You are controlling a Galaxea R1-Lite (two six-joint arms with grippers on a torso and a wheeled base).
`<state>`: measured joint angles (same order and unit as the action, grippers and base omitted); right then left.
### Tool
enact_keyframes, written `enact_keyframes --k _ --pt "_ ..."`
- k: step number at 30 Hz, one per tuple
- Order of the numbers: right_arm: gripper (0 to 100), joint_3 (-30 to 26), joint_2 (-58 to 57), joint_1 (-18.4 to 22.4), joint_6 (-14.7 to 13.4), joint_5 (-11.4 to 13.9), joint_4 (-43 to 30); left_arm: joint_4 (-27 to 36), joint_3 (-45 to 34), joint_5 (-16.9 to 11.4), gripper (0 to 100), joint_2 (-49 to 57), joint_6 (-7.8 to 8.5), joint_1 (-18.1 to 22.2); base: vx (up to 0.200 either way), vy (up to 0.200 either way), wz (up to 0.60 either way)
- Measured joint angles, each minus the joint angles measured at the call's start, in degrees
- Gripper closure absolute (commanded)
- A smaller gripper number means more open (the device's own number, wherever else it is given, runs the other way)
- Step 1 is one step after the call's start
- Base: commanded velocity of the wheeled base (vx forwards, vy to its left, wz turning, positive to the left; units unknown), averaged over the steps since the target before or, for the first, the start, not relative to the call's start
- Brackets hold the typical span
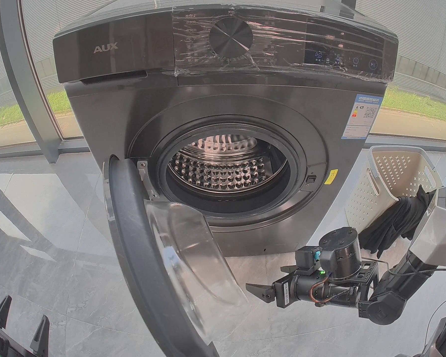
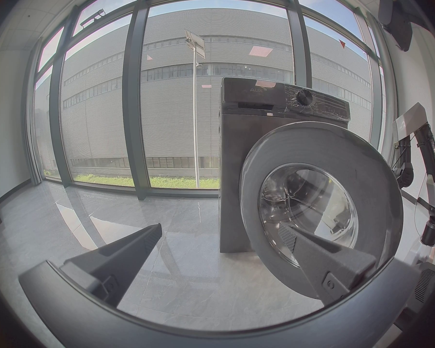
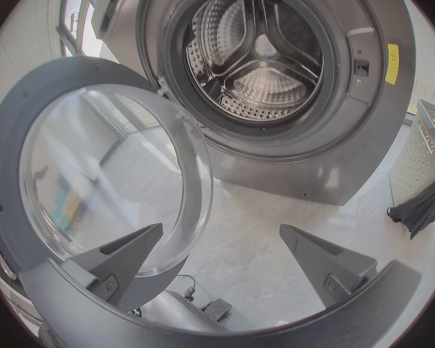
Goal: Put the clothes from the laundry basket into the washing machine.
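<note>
"So, where's the laundry?"

"The dark clothes (image 1: 396, 221) are draped over the front rim of the laundry basket (image 1: 381, 174), which stands on the floor just right of the washing machine (image 1: 109, 115). Their long axis runs from the rim downward, with the loose end pointing at the floor and slanting toward the machine."

"And the claws?"

"The right gripper (image 1: 260, 291) has its fingers apart and empty, low near the open door (image 1: 134, 244). The left gripper (image 2: 220, 228) is also spread and holds nothing."

"What might go wrong?"

"Pulling the hanging end could tip the light basket, I'd judge, because the cloth hooks over its rim. A long tail may also snag on the lip of the drum (image 1: 223, 172), or the arm may knock the door."
</note>
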<state>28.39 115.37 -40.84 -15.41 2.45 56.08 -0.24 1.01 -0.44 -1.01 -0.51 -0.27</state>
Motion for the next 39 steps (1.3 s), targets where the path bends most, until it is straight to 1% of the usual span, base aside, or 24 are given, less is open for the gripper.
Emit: enact_keyframes --k 1,6,11,13,16,19,22,24,27,34,39 --pt "0 -0.4 -0.2 -0.3 -0.3 0.3 1.2 0.0 0.0 0.0 0 0.0 0.02 0.0 0.0 0.0 0.0" --pt "0 -2.1 -1.0 -1.9 -0.8 1.7 2.0 0.0 0.0 0.0 0 0.0 0.0 0.0 0.0 0.0 0.0" --pt "0 -0.9 -1.1 -1.8 -0.8 1.0 1.9 0.0 0.0 0.0 0 0.0 0.0 0.0 0.0 0.0 0.0" --pt "0 0.4 -0.8 -1.2 -0.8 -0.3 1.5 0.0 0.0 0.0 0 0.0 0.0 0.0 0.0 0.0 0.0" --pt "0 2.8 0.7 0.0 -0.6 -3.6 1.2 0.0 0.0 0.0 0 0.0 0.02 0.0 0.0 0.0 0.0" --pt "0 5.3 2.6 0.4 -0.6 -5.2 1.1 0.0 0.0 0.0 0 0.0 0.0 0.0 0.0 0.0 0.0" --pt "0 7.6 4.6 0.0 -1.0 -7.9 1.0 0.0 0.0 0.0 0 0.0 0.0 0.0 0.0 0.0 0.0" --pt "0 8.8 5.6 -0.7 -2.0 -9.3 1.0 0.0 0.0 0.0 0 0.0 0.0 0.0 0.0 0.0 0.0" --pt "0 9.9 6.9 -2.3 -3.3 -9.9 1.0 0.0 0.0 0.0 0 0.0 0.0 0.0 0.0 0.0 0.0" --pt "0 10.7 8.2 -5.4 -4.3 -10.2 1.3 0.0 0.0 0.0 0 0.0 0.07 0.0 0.0 0.0 0.0" --pt "0 11.0 8.3 -7.6 -5.5 -9.8 1.8 0.0 0.0 0.0 0 0.0 0.09 0.0 0.0 0.0 0.0"
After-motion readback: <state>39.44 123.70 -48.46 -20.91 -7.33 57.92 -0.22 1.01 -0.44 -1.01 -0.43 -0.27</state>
